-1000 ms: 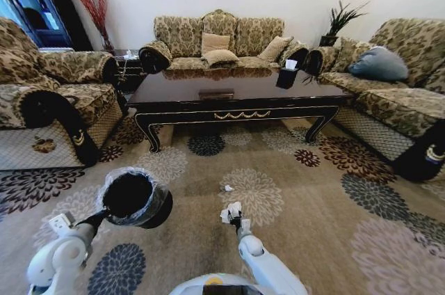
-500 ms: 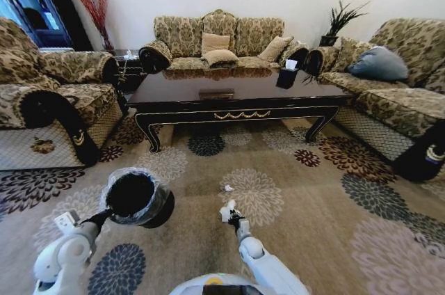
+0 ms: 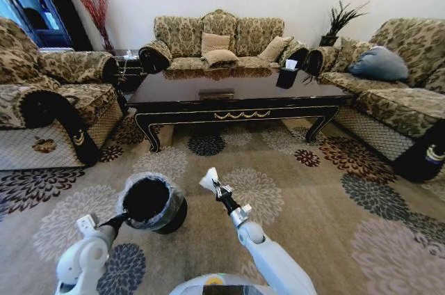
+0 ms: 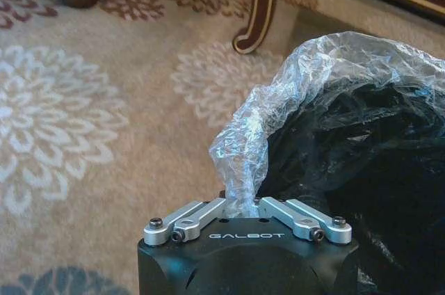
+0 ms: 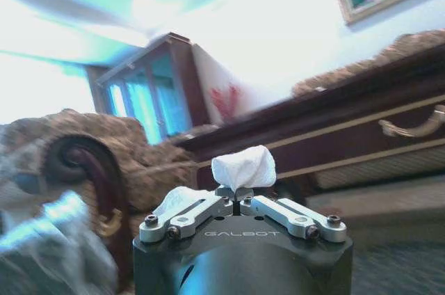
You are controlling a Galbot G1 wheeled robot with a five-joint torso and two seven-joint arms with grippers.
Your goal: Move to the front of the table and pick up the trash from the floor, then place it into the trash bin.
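Note:
My right gripper is shut on the trash, a crumpled white paper, held up off the carpet just right of the trash bin. In the right wrist view the paper sticks out between the shut fingers of the right gripper. The bin is black with a clear plastic liner. My left gripper is shut on the folded liner at the bin's near rim. In the left wrist view the left gripper pinches the liner. The dark table stands ahead.
Patterned sofas stand left, behind and right of the table. A small black tissue box sits on the tabletop. Flowered carpet lies open to my right. A curved table leg is near the bin.
My right gripper has risen from the carpet and swung left toward the bin with the paper in it. The left arm has shifted the bin to the right.

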